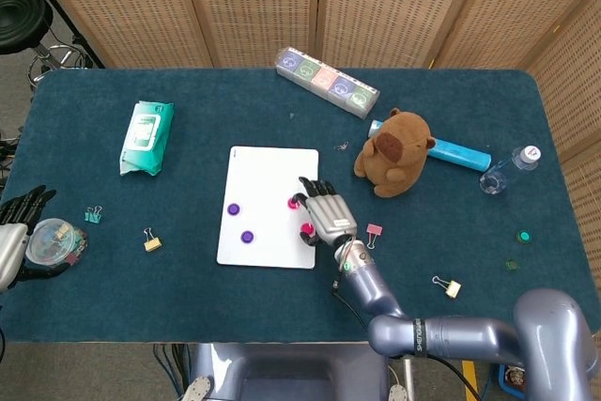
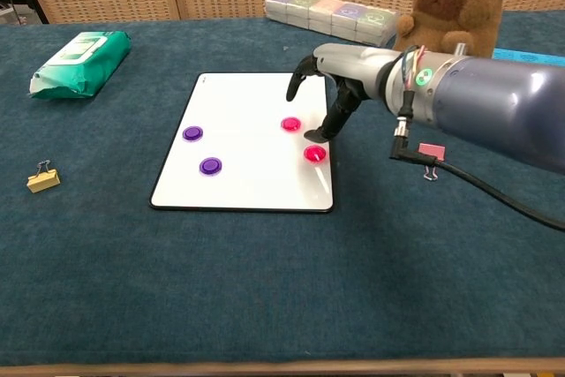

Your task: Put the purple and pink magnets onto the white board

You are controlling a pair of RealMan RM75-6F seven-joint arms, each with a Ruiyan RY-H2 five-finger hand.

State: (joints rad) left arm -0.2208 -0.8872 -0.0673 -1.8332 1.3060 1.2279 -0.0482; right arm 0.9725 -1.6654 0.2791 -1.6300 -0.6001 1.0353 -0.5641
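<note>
- Head view: the white board [image 1: 268, 166] carries all four pieces — two purple magnets [image 1: 234, 209] toward its left side, and two pink magnets [image 1: 292, 202] by its right edge, the nearer one partly under the right hand [image 1: 325, 215]. By the look of it the task is essentially done.
- The right hand hovers over the board's right edge, fingers spread, holding nothing.
- The left hand [image 1: 19, 232] sits at the table's far left edge, beside a small clear container [image 1: 52, 239]; whether it grips that I cannot tell.
- Chest view: both pink magnets lie flat on the board, the near one [image 2: 314, 154] just inside the right rim — the right hand [image 2: 327, 86] is raised above them, empty.
- Room to pull out looks good toward the near table edge; the capybara plush [image 2: 455, 6] and a pink binder clip [image 2: 430, 153] crowd the right.
</note>
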